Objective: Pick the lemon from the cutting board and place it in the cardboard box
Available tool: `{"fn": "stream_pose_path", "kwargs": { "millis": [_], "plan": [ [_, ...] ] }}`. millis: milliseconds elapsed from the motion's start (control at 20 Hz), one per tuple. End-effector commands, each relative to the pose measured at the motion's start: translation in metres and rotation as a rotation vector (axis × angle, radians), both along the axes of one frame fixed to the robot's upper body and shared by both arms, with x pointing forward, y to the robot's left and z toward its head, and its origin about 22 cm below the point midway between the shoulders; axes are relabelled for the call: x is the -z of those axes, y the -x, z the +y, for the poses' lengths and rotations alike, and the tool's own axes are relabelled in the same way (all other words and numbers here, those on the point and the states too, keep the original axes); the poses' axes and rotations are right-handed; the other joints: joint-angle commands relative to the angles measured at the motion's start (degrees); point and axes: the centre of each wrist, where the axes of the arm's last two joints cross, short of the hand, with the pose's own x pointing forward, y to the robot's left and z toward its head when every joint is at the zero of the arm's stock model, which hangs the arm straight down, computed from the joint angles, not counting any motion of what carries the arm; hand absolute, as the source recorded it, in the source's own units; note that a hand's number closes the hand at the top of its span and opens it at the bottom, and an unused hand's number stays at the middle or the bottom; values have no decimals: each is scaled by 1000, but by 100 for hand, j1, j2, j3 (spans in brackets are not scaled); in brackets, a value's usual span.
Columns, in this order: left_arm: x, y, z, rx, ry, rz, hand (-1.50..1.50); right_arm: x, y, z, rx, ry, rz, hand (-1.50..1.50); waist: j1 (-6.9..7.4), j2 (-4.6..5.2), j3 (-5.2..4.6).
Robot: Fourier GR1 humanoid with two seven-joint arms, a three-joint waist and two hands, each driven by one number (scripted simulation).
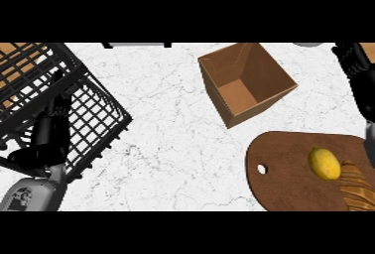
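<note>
A yellow lemon point(324, 162) lies on the round brown cutting board point(282, 166) at the lower right. The open cardboard box point(245, 82) stands tilted behind the board, at the upper middle. My right hand point(362, 92) shows as a black shape along the right edge, above and to the right of the lemon; its fingers point(353, 58) point straight up and hold nothing. My left hand point(50, 133) rests at the lower left in front of the wire basket, fingers up and relaxed, holding nothing.
A black wire basket point(88, 106) fills the upper left, partly behind my left hand. A brown ridged pastry point(357, 187) lies on the board just right of and below the lemon. White marble counter point(168, 149) stretches between the basket and the board.
</note>
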Motion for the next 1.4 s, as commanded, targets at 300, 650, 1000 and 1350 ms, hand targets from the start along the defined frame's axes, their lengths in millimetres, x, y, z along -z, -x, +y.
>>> {"fn": "stream_pose_path", "kwargs": {
  "millis": [300,650,1000,1350],
  "plan": [
    [42,42,19,-36,-72,300,0,2,29,-83,333,314,42,-150,-310,250,-266],
    [41,47,33,-5,-104,442,0,87,72,-59,575,-245,-173,-150,-95,12,-124],
    [35,33,34,-12,-95,435,0,53,102,-96,440,258,107,-150,-111,19,-148],
    [32,31,29,-2,-92,439,0,27,113,-83,235,548,499,-150,-63,25,-159]
  ]
}}
